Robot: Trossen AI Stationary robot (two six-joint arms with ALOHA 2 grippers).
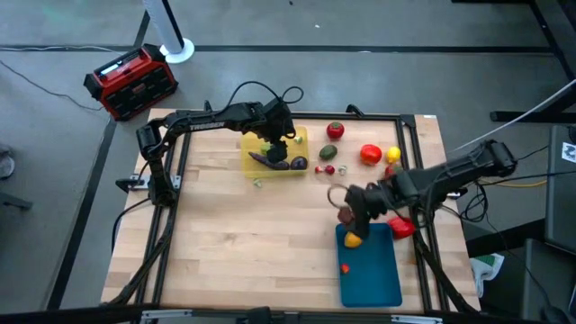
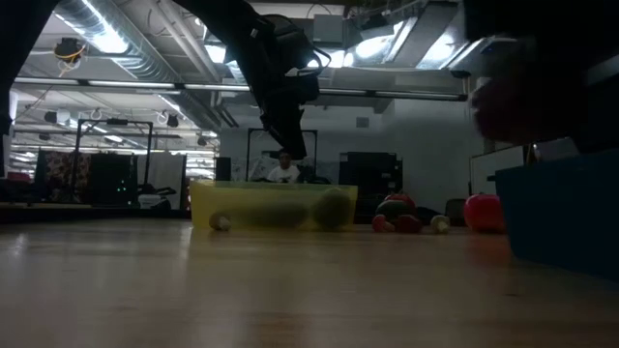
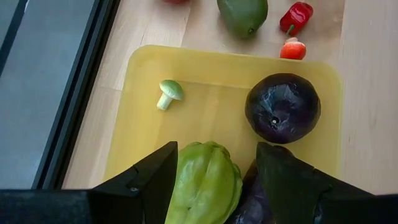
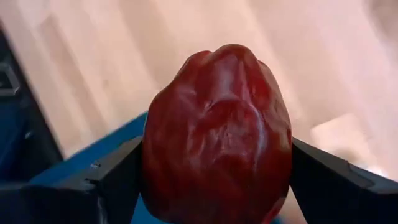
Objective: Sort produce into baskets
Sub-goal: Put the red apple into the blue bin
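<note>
My left gripper (image 1: 276, 146) hangs over the translucent yellow basket (image 3: 143, 118), part open above a ridged green pepper (image 3: 206, 186). In that basket lie a round purple vegetable (image 3: 282, 107), a dark eggplant (image 1: 270, 162) and a small pale-green mushroom (image 3: 168, 93). My right gripper (image 1: 349, 216) is over the far end of the teal-blue basket (image 1: 373, 270), shut on a dark red fruit (image 4: 217, 134). An orange piece (image 1: 352, 239) and a small red piece (image 1: 345, 267) lie in the teal basket. My left gripper has nothing between its two fingers, coming slanting down from above. The pepper lies on the yellow basket's floor, with the eggplant beside it. My right gripper pinches the dark red fruit's two opposite sides (image 4: 152, 168) between its two fingers, pointing steeply down. The fruit fills the gap between them and is lifted clear above the teal basket's edge (image 4: 93, 155).
Loose produce lies on the far right of the table: a red tomato (image 1: 335, 130), an orange-red piece (image 1: 370, 154), a yellow lemon (image 1: 393, 155), a green fruit (image 1: 328, 152), small red pieces (image 1: 329, 168). A red piece (image 1: 402, 227) lies beside the teal basket. A red-and-black box (image 1: 130, 81) stands off the table.
</note>
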